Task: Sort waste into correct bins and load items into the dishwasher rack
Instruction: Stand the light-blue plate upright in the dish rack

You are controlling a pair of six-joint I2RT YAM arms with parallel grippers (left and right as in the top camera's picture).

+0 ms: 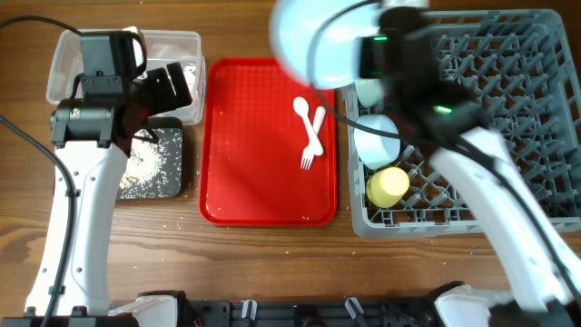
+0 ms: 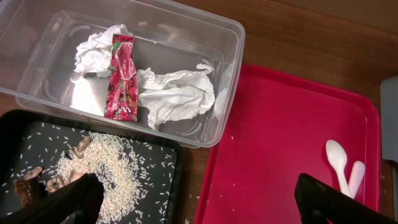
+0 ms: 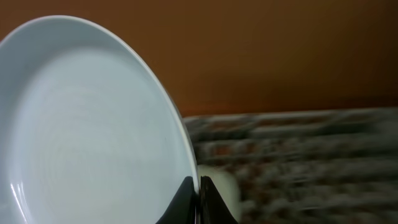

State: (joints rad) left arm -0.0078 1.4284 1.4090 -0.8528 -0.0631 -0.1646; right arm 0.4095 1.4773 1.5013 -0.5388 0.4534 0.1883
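- Light blue plate was held up in the air, tilted, over the far right corner of the red tray; blurred in the overhead view.
- Right fingers were clamped on the plate's rim, one on each face, seen at the bottom of the right wrist view.
- Dishwasher rack sat just right of the red tray, on the desk.
- In the rack's columns nearest the red tray: pale green bowl at the back, light blue bowl in the middle, yellow cup on its side at the front.
- White spoon and fork lay crossed on the red tray, toward its right edge.
- Clear tub stood just left of the red tray, at the back; it held the crumpled napkins and the red-striped wrapper.
- Black tray sat left of the red tray, in front of the clear tub, carrying the rice scraps with brown bits.
- Loose rice grains were scattered on the red tray's left part.
- Left fingers were spread wide apart, holding nothing, hovering over the clear tub's front part.
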